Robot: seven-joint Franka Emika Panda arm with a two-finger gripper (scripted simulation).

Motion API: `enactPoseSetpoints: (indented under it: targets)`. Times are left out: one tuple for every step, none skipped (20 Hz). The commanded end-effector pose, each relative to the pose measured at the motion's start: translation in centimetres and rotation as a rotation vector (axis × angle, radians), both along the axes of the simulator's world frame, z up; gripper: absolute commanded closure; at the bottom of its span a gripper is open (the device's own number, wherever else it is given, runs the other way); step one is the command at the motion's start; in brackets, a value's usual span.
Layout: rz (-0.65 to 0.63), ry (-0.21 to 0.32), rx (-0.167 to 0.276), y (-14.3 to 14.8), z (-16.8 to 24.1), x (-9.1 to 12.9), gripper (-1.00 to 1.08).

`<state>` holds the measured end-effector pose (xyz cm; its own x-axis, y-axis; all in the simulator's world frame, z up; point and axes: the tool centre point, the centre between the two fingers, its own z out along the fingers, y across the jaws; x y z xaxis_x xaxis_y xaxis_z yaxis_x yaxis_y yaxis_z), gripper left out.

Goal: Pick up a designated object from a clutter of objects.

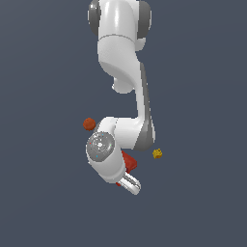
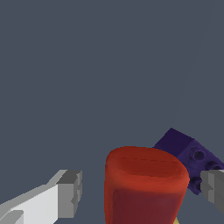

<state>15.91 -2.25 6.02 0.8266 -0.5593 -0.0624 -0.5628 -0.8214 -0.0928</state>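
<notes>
The designated object, a red drill (image 2: 144,183), fills the gap between my two fingers in the wrist view, with space left on both sides. One grey fingertip (image 2: 70,192) and the other (image 2: 213,188) stand wide apart, so my gripper (image 2: 142,190) is open around the drill without touching it. In the exterior view the drill (image 1: 129,162) shows only as a red patch behind the wrist, and the gripper (image 1: 130,183) is low over it. The rest of the clutter of objects lies around it: a dark purple studded piece (image 2: 188,153) sits right behind the drill.
An orange-red ball (image 1: 89,124) lies on the exterior view's left of the arm. A tiny yellow lumpy piece (image 1: 157,154) lies on the exterior view's right. The arm's own links (image 1: 120,62) hang over the scene and hide part of the dark grey floor.
</notes>
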Motion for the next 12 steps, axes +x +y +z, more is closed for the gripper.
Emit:
enactPoseSetpoints:
  targets:
    - [-0.001, -0.002, 0.0, 0.0, -0.33, 0.03, -1.0]
    - [-0.001, -0.002, 0.0, 0.0, -0.33, 0.03, 1.08]
    - [-0.001, -0.002, 0.0, 0.0, -0.33, 0.03, 1.08]
    - [-0.001, -0.002, 0.0, 0.0, -0.33, 0.03, 1.08]
    - [-0.001, -0.002, 0.0, 0.0, -0.33, 0.03, 1.08]
    - [-0.001, -0.002, 0.0, 0.0, -0.33, 0.03, 1.08]
    - [-0.001, -0.002, 0.0, 0.0, -0.33, 0.03, 1.08]
    - [-0.001, -0.002, 0.0, 0.0, -0.33, 0.03, 1.08]
    - [-0.001, -0.002, 0.0, 0.0, -0.33, 0.03, 1.08]
    - [-0.001, -0.002, 0.0, 0.0, -0.33, 0.03, 1.08]
    - [-0.001, -0.002, 0.0, 0.0, -0.33, 0.03, 1.08]
    - [-0.004, -0.009, -0.002, -0.24, 0.06, 0.26, 1.08]
